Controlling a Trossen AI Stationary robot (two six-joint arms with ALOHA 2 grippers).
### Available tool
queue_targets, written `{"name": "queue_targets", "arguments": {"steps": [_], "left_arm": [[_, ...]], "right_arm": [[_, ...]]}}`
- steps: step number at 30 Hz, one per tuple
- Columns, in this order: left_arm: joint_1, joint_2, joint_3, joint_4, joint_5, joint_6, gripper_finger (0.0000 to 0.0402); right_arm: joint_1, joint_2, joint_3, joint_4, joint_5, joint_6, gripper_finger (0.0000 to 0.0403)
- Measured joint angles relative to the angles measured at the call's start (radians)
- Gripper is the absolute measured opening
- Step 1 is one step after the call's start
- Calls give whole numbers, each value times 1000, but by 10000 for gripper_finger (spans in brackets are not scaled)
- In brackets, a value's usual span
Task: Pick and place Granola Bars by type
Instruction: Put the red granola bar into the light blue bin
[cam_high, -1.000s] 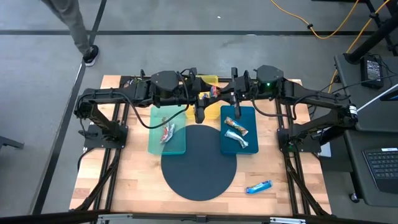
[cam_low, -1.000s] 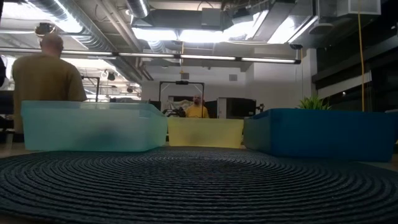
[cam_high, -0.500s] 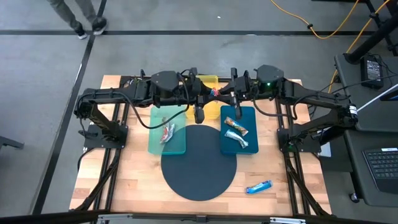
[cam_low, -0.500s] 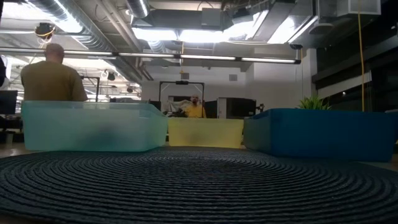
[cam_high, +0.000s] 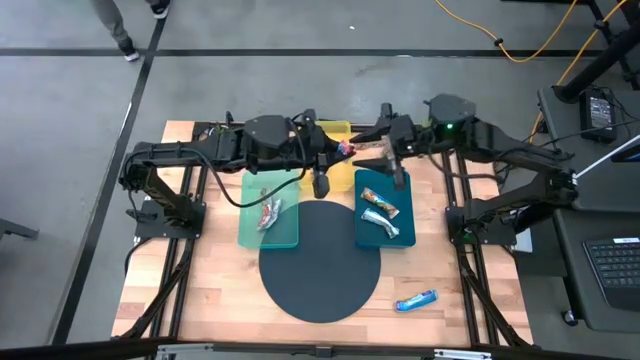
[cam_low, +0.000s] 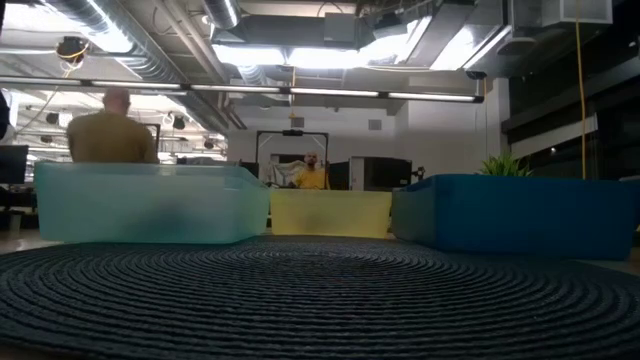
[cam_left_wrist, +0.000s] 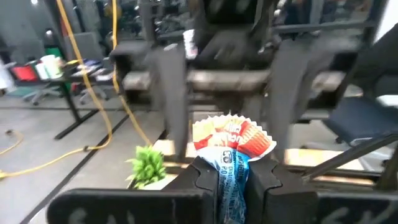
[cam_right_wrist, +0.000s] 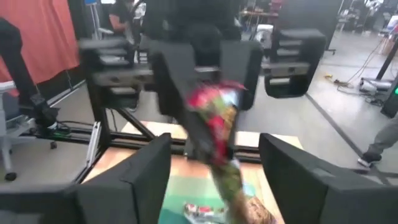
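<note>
Over the yellow tray (cam_high: 340, 130), at the counter's (cam_high: 210, 290) far edge, the left claw (cam_left_wrist: 233, 177) is clamped narrow on a red-multicoloured granola bar (cam_left_wrist: 231, 149). The right claw (cam_high: 385, 152) hangs just beside that tray, its jaws spread wide and gripping nothing. Nearer than the yellow tray, the pale green tray (cam_high: 268, 235) holds two bars (cam_high: 268, 210) and the blue tray (cam_high: 385, 240) holds two bars (cam_high: 380, 212). A blue-white bar (cam_high: 415, 299) lies on the bare wood well apart from the yellow tray, past the dark round mat (cam_high: 320, 262).
</note>
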Motion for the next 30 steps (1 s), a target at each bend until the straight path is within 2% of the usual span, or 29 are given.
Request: {"name": "queue_targets", "arguments": {"steps": [3,5,12,15,18,24,30], "left_arm": [[0,-11,-1,-58,-38,-1,25],[0,-26,-1,-112,-58,-19,24],[-19,-92,-1,-447,-73,-136,23],[-42,-117,-1,-616,-69,-193,23],[-60,-124,-1,-700,-70,-242,23],[-72,-131,-1,-744,-22,-317,24],[-78,-132,-28,-872,-3,-468,25]], "right_arm": [[0,-24,44,-135,4,1,259],[1,-50,59,-230,44,2,260],[29,-176,56,-574,321,50,241],[43,-218,56,-683,398,102,229],[54,-243,56,-710,426,115,219],[58,-258,55,-700,426,106,209],[58,-247,54,-703,425,54,208]]}}
